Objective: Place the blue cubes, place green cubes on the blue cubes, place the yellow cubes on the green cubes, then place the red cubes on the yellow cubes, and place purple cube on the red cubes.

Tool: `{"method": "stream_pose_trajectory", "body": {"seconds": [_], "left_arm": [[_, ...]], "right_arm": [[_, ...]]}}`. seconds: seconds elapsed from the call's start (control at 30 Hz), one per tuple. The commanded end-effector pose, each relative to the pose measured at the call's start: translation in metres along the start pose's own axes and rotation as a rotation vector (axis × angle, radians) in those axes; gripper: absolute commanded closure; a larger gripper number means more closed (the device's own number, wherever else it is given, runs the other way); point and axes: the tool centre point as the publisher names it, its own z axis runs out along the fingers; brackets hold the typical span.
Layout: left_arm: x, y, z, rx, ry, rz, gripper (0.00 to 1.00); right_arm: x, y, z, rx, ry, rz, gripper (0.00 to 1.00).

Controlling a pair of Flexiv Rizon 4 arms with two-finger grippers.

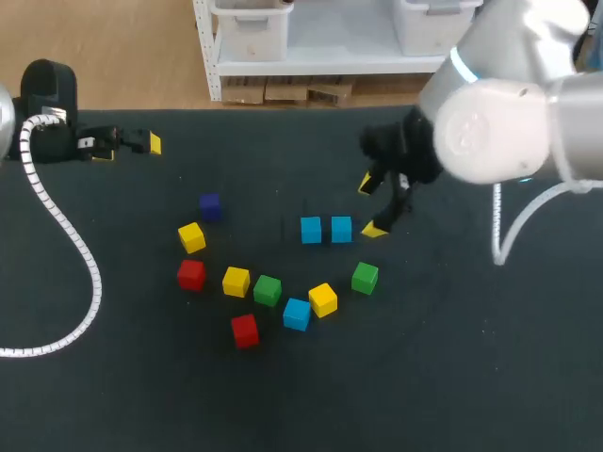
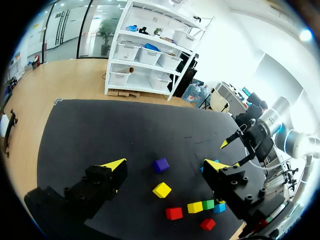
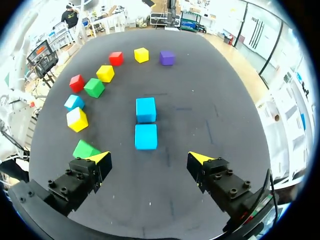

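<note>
The right tool [image 3: 150, 158] is spread wide with nothing between its fingers, and hovers just to the right of the pair of blue cubes [image 1: 311, 230] on the surface [image 1: 452, 377]. In the right wrist view those 2 cubes lie in a row straight ahead of the gap, the nearer one just ahead of the yellow tips. 1 green cube [image 3: 84, 148] sits right beside one finger, partly hidden behind it. The other green cube [image 1: 268, 290] lies in a loose arc nearer the robot, together with a 3rd blue cube [image 1: 297, 314], 3 yellow cubes [image 1: 236, 281] and 2 red cubes [image 1: 191, 274]. The purple cube [image 1: 209, 206] is at the arc's left end. The left tool [image 2: 165, 165] is also wide and empty, at the surface's far left, well apart from every cube; the purple cube is the nearest ahead of it.
</note>
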Motion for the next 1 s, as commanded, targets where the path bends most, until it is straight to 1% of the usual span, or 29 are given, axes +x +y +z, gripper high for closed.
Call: {"method": "stream_pose_trajectory", "body": {"seconds": [0.03, 0.33, 0.43, 0.63, 0.7, 0.8, 0.83, 1.0], "left_arm": [[0.000, 0.000, 0.000, 0.001, -0.001, 0.000, 0.00], [0.000, 0.000, 0.000, 0.001, -0.001, 0.000, 0.00], [0.000, 0.000, 0.000, 0.001, -0.001, 0.000, 0.00], [0.000, 0.000, 0.000, 0.001, -0.001, 0.000, 0.00], [0.000, 0.000, 0.000, 0.001, -0.001, 0.000, 0.00], [0.000, 0.000, 0.000, 0.001, -0.001, 0.000, 0.00], [0.000, 0.000, 0.000, 0.001, -0.001, 0.000, 0.00], [0.000, 0.000, 0.000, 0.001, -0.001, 0.000, 0.00]], "right_arm": [[0.013, 0.012, -0.023, 0.018, -0.031, 0.000, 0.00], [0.034, 0.024, -0.046, 0.017, -0.066, 0.003, 0.00], [0.041, 0.027, -0.049, 0.016, -0.087, 0.016, 0.00], [0.052, 0.029, -0.054, 0.013, -0.101, 0.025, 0.00], [0.054, 0.030, -0.055, 0.010, -0.101, 0.024, 0.00], [0.053, 0.033, -0.057, -0.012, -0.108, -0.035, 0.00], [0.052, 0.033, -0.058, -0.044, -0.094, -0.053, 0.00], [0.052, 0.033, -0.058, -0.044, -0.094, -0.053, 0.00]]}}
